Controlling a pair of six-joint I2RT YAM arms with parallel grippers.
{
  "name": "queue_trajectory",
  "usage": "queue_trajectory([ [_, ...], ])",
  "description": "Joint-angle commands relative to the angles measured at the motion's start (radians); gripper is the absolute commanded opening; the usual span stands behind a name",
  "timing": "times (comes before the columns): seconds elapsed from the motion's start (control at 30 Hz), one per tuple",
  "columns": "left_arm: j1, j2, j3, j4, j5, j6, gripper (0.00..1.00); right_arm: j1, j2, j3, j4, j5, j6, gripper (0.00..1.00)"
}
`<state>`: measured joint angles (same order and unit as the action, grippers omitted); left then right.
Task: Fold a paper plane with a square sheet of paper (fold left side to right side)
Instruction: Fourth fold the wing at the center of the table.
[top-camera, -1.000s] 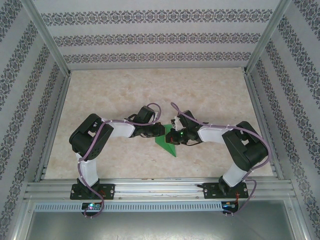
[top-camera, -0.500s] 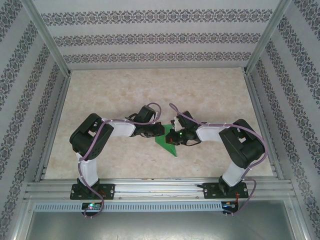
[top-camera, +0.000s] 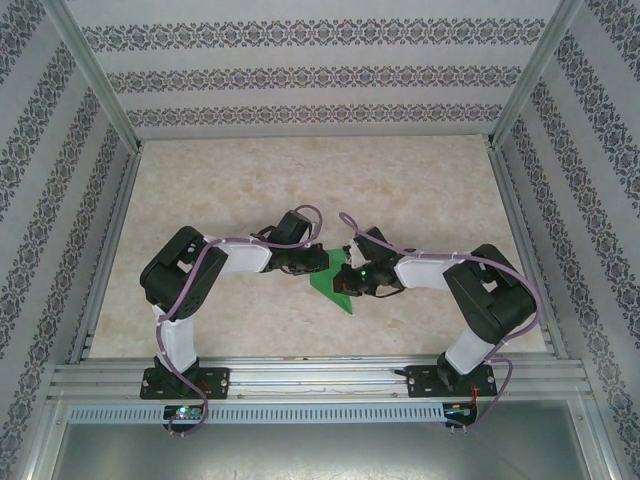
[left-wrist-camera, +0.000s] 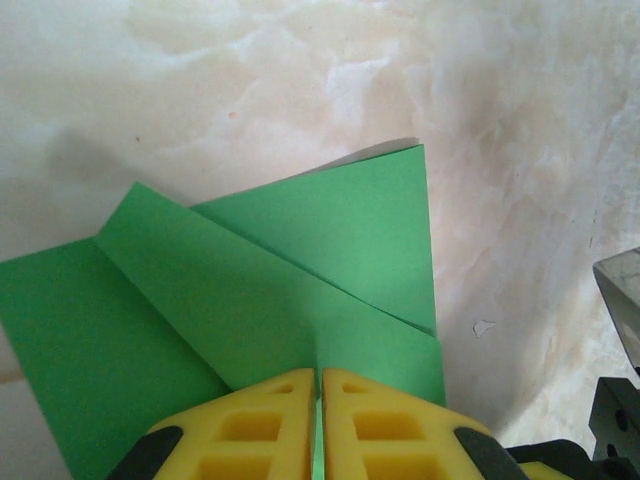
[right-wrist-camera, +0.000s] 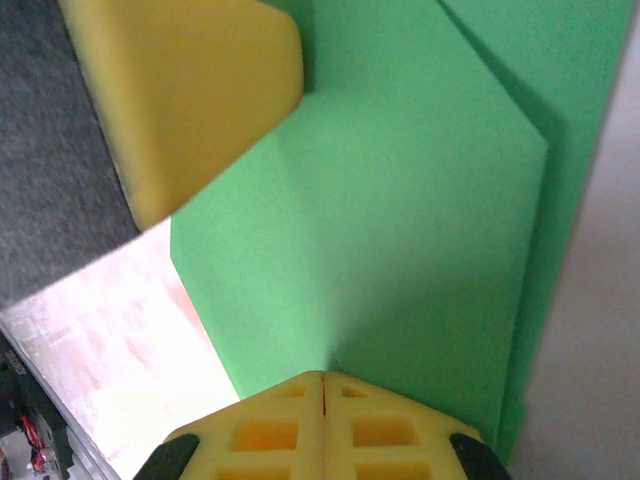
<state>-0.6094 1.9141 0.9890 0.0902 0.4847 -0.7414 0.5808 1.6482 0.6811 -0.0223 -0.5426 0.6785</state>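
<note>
Top external: two hands press on the part-folded sheet of paper (top-camera: 335, 294) on the counter (top-camera: 420, 190).
Its tip points toward the bases; beyond, left hand (left-wrist-camera: 318, 378) presses the sheet down and right hand (right-wrist-camera: 322, 380) slides along it, likely smoothing the crease.

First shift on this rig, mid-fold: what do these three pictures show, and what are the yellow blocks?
Two robot arms stand at the near edge of a marbled beige table. The overhead picture looks down from behind them; the other two come from a camera on each wrist. The yellow blocks are finger pads. The left gripper and the right gripper are each shut and pressed on a partly folded sheet of bright green paper, from opposite sides.
</note>
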Motion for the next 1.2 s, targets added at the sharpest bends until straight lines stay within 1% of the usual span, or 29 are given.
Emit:
queue_trajectory([
  [0.0, -0.004, 0.069, -0.023, -0.129, -0.093, -0.005, 0.12, 0.022, -0.015, -0.049, -0.114, 0.000, -0.005, 0.00],
  [1.17, -0.001, 0.048, -0.048, -0.104, -0.092, -0.013, 0.11, 0.099, -0.181, -0.243, -0.130, -0.006, 0.081, 0.00],
])
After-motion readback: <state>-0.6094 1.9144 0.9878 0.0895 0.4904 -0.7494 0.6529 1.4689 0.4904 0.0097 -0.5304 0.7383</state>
